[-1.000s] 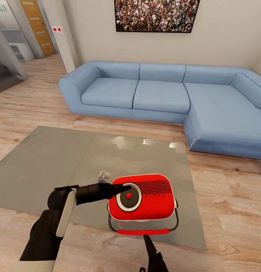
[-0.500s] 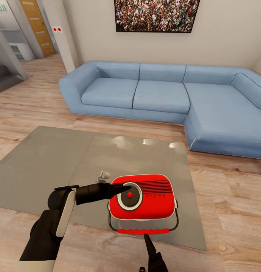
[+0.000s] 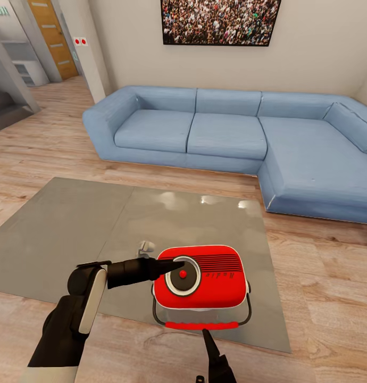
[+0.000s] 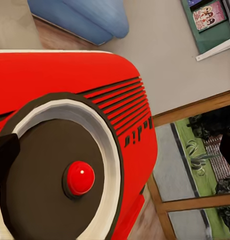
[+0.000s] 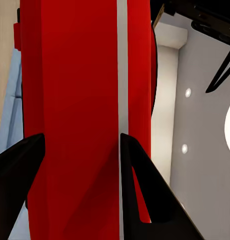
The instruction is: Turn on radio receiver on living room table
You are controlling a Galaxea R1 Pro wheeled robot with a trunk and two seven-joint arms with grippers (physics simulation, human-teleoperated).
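The red radio receiver (image 3: 205,279) is held up in the air near the front edge of the grey table (image 3: 72,223), with its dial (image 3: 182,275) facing up toward me and its handle bar (image 3: 202,325) at the front. My left gripper (image 3: 174,264) reaches in from the left, and its tip rests on the dial's rim. In the left wrist view, the left gripper (image 4: 115,152) is open with a dark finger at each side, over the dial (image 4: 60,180) and its red centre (image 4: 79,178). My right gripper (image 3: 206,336) points up just below the handle bar. The right gripper (image 5: 80,165) holds the radio's red body (image 5: 70,100) between its fingers.
A big blue corner sofa (image 3: 231,133) runs along the far wall and down the right side, under a framed crowd photo (image 3: 220,21). Light wood floor (image 3: 322,276) surrounds the table. A hallway with a wooden door (image 3: 50,37) opens at the far left.
The radio has shifted a touch to the right under the left gripper's tip. Both arms have hardly moved.
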